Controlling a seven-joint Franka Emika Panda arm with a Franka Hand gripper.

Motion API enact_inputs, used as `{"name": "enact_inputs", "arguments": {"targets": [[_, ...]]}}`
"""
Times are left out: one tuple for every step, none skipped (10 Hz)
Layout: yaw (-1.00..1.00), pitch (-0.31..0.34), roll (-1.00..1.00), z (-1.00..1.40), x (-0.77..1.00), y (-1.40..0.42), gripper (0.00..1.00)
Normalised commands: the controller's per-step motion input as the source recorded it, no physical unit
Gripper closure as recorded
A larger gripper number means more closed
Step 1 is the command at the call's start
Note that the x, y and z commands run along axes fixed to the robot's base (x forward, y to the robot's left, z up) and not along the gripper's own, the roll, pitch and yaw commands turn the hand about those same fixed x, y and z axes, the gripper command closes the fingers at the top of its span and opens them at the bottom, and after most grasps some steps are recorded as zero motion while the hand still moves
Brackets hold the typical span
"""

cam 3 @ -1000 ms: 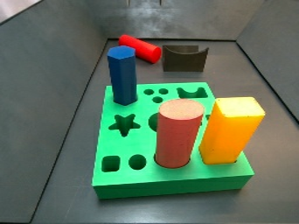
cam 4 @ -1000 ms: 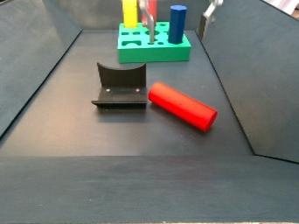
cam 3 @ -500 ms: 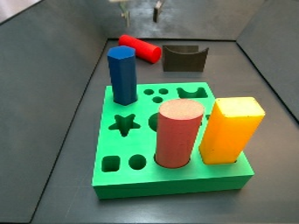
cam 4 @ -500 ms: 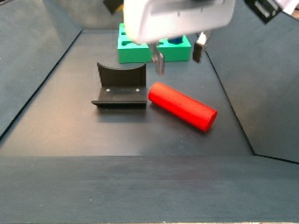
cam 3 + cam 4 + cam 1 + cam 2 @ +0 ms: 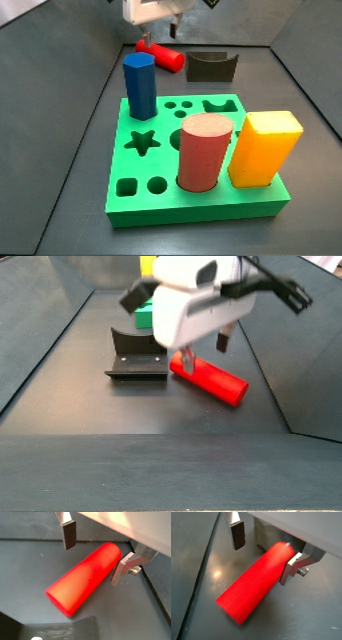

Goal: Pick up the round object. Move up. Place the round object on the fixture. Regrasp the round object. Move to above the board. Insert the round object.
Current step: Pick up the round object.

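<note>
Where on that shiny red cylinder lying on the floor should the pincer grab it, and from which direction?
Probably from straight above, across its round sides near one end. The round object lies flat on the floor, so only its curved flanks are free. The pincer hangs open over the end, one finger on either flank, neither touching yet. A grip square to the cylinder's length should keep it from rolling away.

Lab test rig: grey walled bin (image 5: 80,120), shape-sorting board (image 5: 147,190).

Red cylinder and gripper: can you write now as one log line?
phase: pre-grasp | gripper: open, straddling round object | round object: lying on floor | fixture: empty
</note>
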Motion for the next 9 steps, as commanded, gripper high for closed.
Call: {"name": "enact_inputs", "arguments": {"targets": [[0.22, -0.011, 0.01, -0.91, 0.00, 0.12, 0.00], [0.09, 0.000, 0.00, -0.76, 0.00, 0.00, 0.00], [0.02, 0.000, 0.02, -0.72, 0.00, 0.00, 0.00], [0.00, 0.034, 0.02, -0.68, 0.08, 0.01, 0.00], [0.00, 0.011, -0.04, -0.46, 0.20, 0.05, 0.00], [-0.04, -0.041, -0.17, -0.17, 0.07, 0.04, 0.00], [-0.03, -0.074, -0.17, -0.17, 0.01, 0.09, 0.00], [-0.01, -0.003, -0.08, -0.09, 0.05, 0.04, 0.00], [0.00, 0.000, 0.00, 0.00, 0.00, 0.00, 0.00]]}}
